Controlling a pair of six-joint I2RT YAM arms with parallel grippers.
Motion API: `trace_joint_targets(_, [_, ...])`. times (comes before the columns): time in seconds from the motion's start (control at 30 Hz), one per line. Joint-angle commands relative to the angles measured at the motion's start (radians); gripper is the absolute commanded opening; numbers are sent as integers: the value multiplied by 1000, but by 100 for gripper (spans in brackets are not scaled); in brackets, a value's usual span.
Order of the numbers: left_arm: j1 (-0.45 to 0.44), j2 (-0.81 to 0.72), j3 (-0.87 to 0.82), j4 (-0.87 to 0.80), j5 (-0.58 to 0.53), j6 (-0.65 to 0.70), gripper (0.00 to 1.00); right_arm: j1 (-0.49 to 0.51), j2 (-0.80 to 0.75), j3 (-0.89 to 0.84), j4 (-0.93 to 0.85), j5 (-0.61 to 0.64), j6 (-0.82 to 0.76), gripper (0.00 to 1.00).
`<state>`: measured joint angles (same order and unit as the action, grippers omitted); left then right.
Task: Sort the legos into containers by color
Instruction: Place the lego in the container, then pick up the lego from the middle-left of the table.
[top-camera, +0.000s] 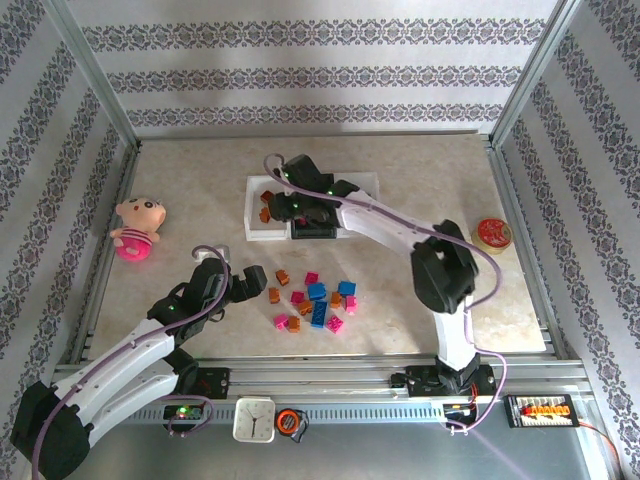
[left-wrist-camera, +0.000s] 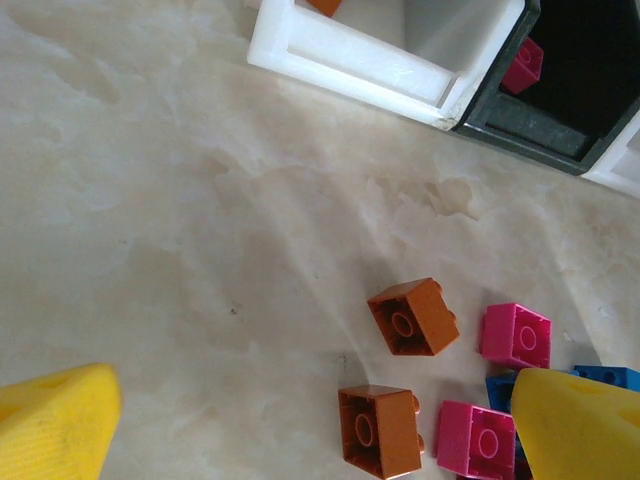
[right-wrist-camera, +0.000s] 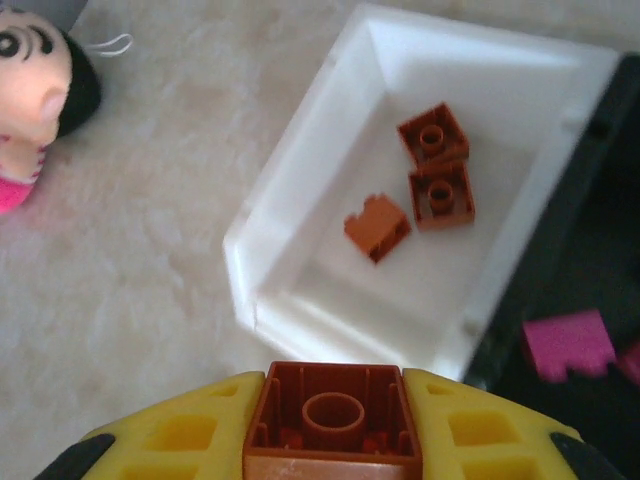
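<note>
My right gripper (right-wrist-camera: 334, 445) is shut on an orange-brown lego (right-wrist-camera: 333, 412), held just above the near rim of the left white tray (right-wrist-camera: 262, 262). Three orange-brown legos (right-wrist-camera: 432, 178) lie inside that tray. The black tray (right-wrist-camera: 590, 250) beside it holds a magenta lego (right-wrist-camera: 568, 343). From the top, the trays (top-camera: 255, 228) sit at the back centre with the right gripper (top-camera: 287, 205) over them. My left gripper (top-camera: 248, 281) stands open just left of the loose lego pile (top-camera: 316, 300). Between its yellow fingers (left-wrist-camera: 55, 425) lie two orange-brown legos (left-wrist-camera: 380, 428), with magenta ones (left-wrist-camera: 516, 335) further right.
A pink plush doll (top-camera: 137, 228) lies at the table's left side and a round red tin (top-camera: 492, 233) at the right. A blue lego (left-wrist-camera: 610, 377) peeks past the left gripper's right finger. Patterned walls close in the table on three sides.
</note>
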<state>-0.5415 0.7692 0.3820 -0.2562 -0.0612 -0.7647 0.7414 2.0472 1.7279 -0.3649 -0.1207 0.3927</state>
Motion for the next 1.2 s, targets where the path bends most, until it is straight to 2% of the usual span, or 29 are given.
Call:
trace_joint_targets(0.0, [5,-17,12,-32,13,4,100,-6,132,168,-40,-7,-3,25])
trace_joint_targets(0.17, [6,-20,9,-23,67,21,100,-10,288,365,-120,28,20,35])
trace_joint_targets(0.33, [5,-6,18,-30,117,45,100,-10,344,482,-144,14,28,59])
trace_joint_targets(0.47, [5,25,34,-26,163,61,99,-13,308,478,-147,15,21,63])
trace_joint_targets(0.57, [3,72,50,-12,212,69,89,-17,228,377,-117,18,15,63])
trace_joint_targets(0.63, [-9,121,62,9,242,74,79,-23,152,266,-72,16,16,63])
trace_joint_targets(0.73, [-46,198,79,44,250,81,70,-35,45,90,-7,11,31,63])
trace_joint_targets(0.9, [-96,326,120,91,238,109,67,-63,-127,-180,105,-10,62,63])
trace_joint_targets(1.03, [-107,434,163,71,209,120,56,-83,-254,-350,148,-9,68,63])
trace_joint_targets(1.17, [-110,508,188,61,207,119,49,-98,-372,-494,176,0,71,64])
